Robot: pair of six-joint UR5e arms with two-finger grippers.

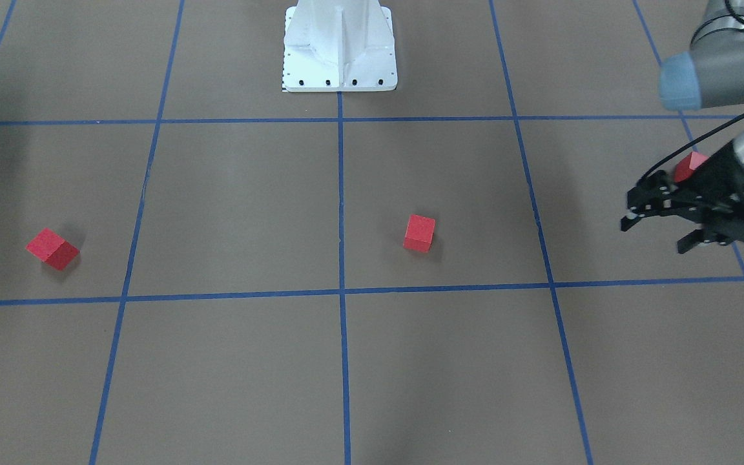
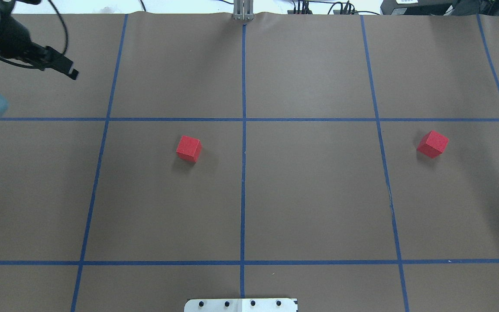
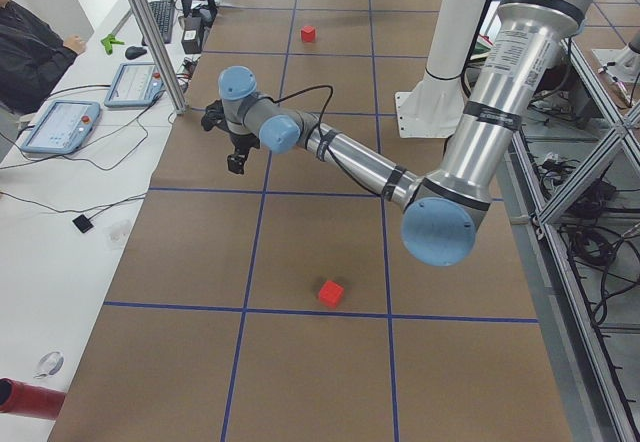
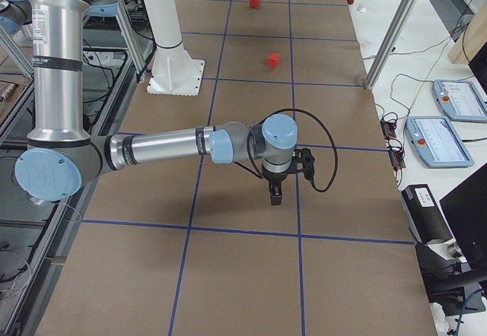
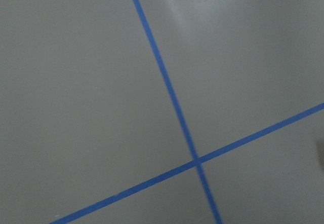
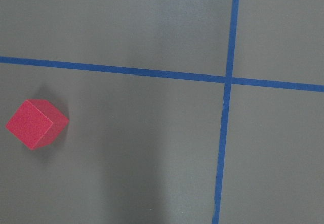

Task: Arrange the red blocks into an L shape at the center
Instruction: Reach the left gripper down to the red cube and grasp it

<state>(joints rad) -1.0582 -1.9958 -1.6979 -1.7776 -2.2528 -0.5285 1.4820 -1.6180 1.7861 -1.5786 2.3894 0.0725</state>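
Observation:
One red block (image 2: 189, 148) (image 1: 419, 232) lies just to the robot's left of the middle tape line, near the center (image 2: 244, 119) (image 1: 341, 294). A second red block (image 2: 432, 144) (image 1: 53, 248) rests far out on the robot's right and also shows in the right wrist view (image 6: 35, 124). A third red block (image 1: 692, 165) (image 3: 331, 293) sits at the far left, partly hidden behind my left gripper (image 1: 656, 234) (image 2: 69, 71). That gripper hovers open and holds nothing. My right gripper (image 4: 274, 191) points down above the table; it is open.
The white robot base (image 1: 340, 51) (image 2: 241, 304) stands at the table's near edge. A person (image 3: 30, 52) sits at a side desk with tablets (image 3: 60, 122) and cables. Metal frame posts (image 3: 150, 32) rise beside the table. The left wrist view holds only a tape crossing (image 5: 196, 159).

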